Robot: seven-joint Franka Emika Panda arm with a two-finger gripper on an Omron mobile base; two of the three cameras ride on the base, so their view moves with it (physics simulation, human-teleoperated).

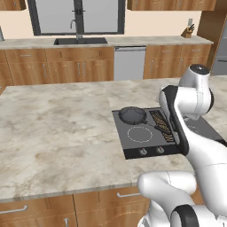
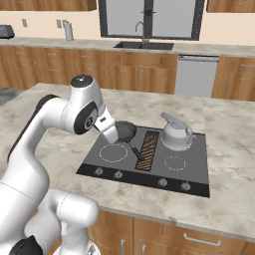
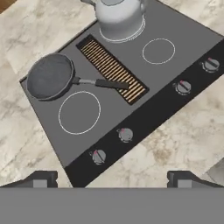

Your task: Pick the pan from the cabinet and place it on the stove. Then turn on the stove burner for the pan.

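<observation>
The pan (image 3: 49, 77) already sits on the stove (image 3: 144, 98), on the burner at the left of the hand view, its bowl over the ring near the stove's far left corner and its handle (image 3: 105, 83) reaching right until its tip lies over the ribbed centre grille (image 3: 111, 70). A kettle (image 3: 119, 15) stands on the burner at the top of the frame, well apart from the pan. The gripper (image 3: 111, 177) hangs above the stove's front edge with its jaws spread wide and nothing between them; its two fingertips (image 3: 41, 178) rise at the bottom corners of the hand view. So the placing looks done, and the step in hand is the second one: turning on the burner under the pan. Four knobs run along the front strip, two toward the lower left, a knob (image 3: 99, 155) lowest and another knob (image 3: 125, 134) just above and right of it, and two more toward the upper right. Which of the left pair governs the pan's burner cannot be read from the markings here. The next move calls for lowering the open jaws over the chosen knob, closing on it squarely, and twisting without slipping off its small round cap.
</observation>
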